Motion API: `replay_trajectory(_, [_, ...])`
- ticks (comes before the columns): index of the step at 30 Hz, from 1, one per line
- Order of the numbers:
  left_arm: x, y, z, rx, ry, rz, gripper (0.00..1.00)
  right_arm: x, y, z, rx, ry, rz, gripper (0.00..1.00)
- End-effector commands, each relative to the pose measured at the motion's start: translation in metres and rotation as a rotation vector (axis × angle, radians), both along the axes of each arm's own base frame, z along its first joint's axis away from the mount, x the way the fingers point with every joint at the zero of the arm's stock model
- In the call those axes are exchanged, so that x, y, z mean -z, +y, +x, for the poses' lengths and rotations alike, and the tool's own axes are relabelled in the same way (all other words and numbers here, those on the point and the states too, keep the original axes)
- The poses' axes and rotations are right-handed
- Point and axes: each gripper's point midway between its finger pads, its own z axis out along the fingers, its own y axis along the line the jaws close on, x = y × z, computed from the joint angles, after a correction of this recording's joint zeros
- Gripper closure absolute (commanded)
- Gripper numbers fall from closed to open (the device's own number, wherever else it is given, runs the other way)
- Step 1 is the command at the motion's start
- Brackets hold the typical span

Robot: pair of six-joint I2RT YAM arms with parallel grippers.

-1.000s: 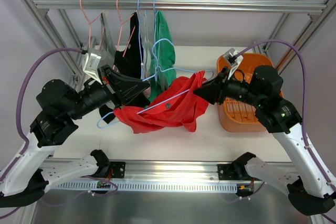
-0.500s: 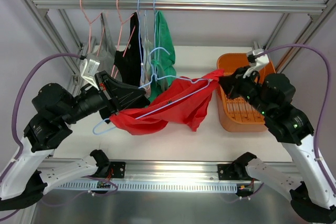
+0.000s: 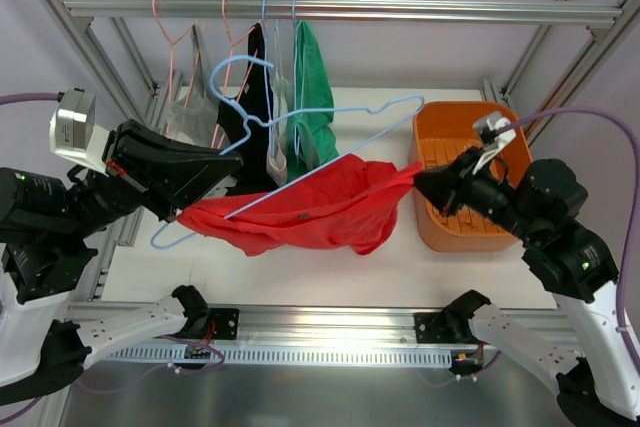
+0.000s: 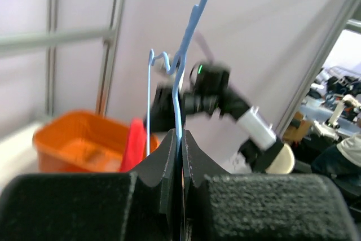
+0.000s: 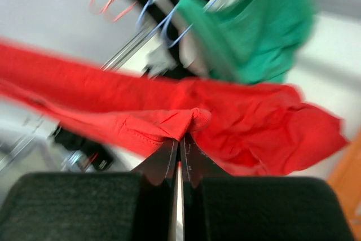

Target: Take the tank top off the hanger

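My right wrist view was smeared with blur, and the red tank top [image 3: 300, 215] hid part of the hanger [image 3: 330, 160] from me.

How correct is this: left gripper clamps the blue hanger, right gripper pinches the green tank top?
Wrong colour: the right gripper pinches the red tank top, as the right wrist view shows. The left gripper does clamp the blue hanger.

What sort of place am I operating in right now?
Probably a robotics lab's mock wardrobe, not a home: a bare aluminium-extrusion rail carrying hung clothes, and an orange basket on a white bench.
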Motion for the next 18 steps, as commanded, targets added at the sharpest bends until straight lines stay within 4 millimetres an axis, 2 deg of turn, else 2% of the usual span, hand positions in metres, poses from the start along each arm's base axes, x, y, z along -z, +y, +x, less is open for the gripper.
replay_trajectory(1, [-0.043, -0.026, 0.005, 0.078, -0.124, -0.120, 1.00, 0.016, 0.034, -0.051, -0.315, 0.082, 0.095, 1.00])
replay_trajectory(2, [-0.053, -0.038, 0.013, 0.090, -0.161, -0.162, 1.00, 0.020, 0.033, -0.057, -0.329, 0.080, 0.110, 1.00])
replay_trajectory(3, [-0.056, -0.044, 0.014, 0.112, -0.187, -0.187, 1.00, 0.035, 0.038, -0.059, -0.361, 0.109, 0.112, 1.00])
replay_trajectory(4, [-0.043, -0.059, 0.024, 0.119, -0.187, -0.187, 1.00, 0.042, 0.040, -0.061, -0.381, 0.127, 0.113, 1.00])
replay_trajectory(5, [-0.055, -0.059, 0.025, 0.117, -0.261, -0.271, 1.00, 0.048, 0.042, -0.064, -0.397, 0.157, 0.121, 1.00])
replay_trajectory(6, [-0.037, -0.075, 0.042, 0.086, -0.258, -0.265, 1.00, 0.063, 0.048, -0.067, -0.433, 0.195, 0.123, 1.00])
replay_trajectory(8, [-0.033, -0.083, 0.051, 0.047, -0.304, -0.304, 1.00, 0.073, 0.052, -0.072, -0.460, 0.236, 0.145, 1.00])
replay_trajectory(9, [-0.040, -0.083, 0.048, 0.019, -0.399, -0.352, 1.00, 0.076, 0.051, -0.075, -0.466, 0.238, 0.149, 1.00])
replay_trajectory(10, [-0.023, -0.100, 0.058, 0.016, -0.411, -0.331, 1.00, 0.088, 0.051, -0.075, -0.464, 0.265, 0.144, 1.00])
replay_trajectory(11, [-0.019, -0.106, 0.061, 0.010, -0.433, -0.342, 1.00, 0.093, 0.051, -0.077, -0.465, 0.274, 0.145, 1.00])
replay_trajectory(12, [-0.026, -0.103, 0.058, -0.001, -0.486, -0.397, 1.00, 0.094, 0.049, -0.080, -0.470, 0.274, 0.150, 1.00])
replay_trajectory(13, [-0.010, -0.120, 0.070, 0.001, -0.481, -0.385, 1.00, 0.100, 0.049, -0.080, -0.466, 0.285, 0.149, 1.00])
replay_trajectory(14, [-0.008, -0.123, 0.072, -0.004, -0.498, -0.410, 1.00, 0.109, 0.050, -0.080, -0.464, 0.301, 0.148, 1.00])
replay_trajectory(15, [-0.012, -0.116, 0.067, 0.002, -0.536, -0.501, 1.00, 0.112, 0.049, -0.080, -0.454, 0.312, 0.153, 1.00])
replay_trajectory(16, [0.001, -0.130, 0.077, 0.005, -0.531, -0.513, 1.00, 0.118, 0.050, -0.079, -0.448, 0.328, 0.151, 1.00])
replay_trajectory(18, [0.007, -0.133, 0.075, 0.026, -0.585, -0.576, 1.00, 0.132, 0.049, -0.074, -0.414, 0.361, 0.144, 1.00])
